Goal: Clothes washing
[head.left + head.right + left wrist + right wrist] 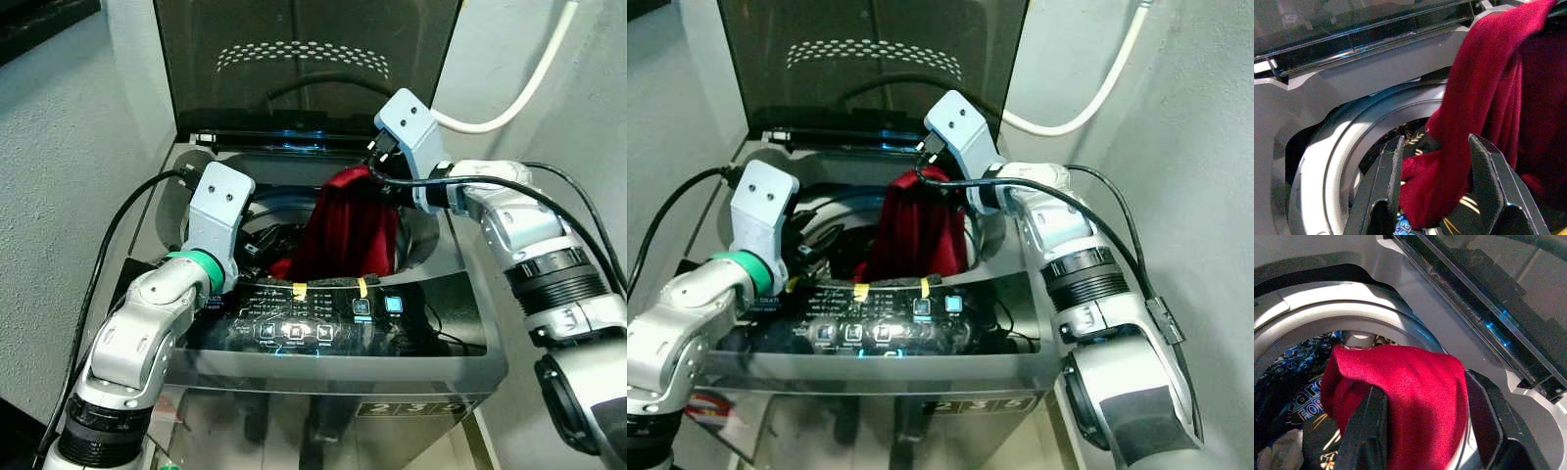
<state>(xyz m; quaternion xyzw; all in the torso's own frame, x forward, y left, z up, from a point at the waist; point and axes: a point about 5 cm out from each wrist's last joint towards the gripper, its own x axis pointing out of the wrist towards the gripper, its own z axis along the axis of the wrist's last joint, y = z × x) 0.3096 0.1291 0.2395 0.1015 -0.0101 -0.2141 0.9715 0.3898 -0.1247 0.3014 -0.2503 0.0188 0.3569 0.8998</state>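
Two tools on one red garment [343, 230] over open washing machine [460, 323] drum: right tool [1422, 423] open around top fold, left tool [1435, 188] straddles lower part, fingers spread. Risk: cloth hangs on front rim, may snag or slide outside drum when released.

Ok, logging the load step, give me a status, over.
Right tool open around red garment, over the washer drum. Left tool around its lower fold. Lid up, other clothes already in the drum.
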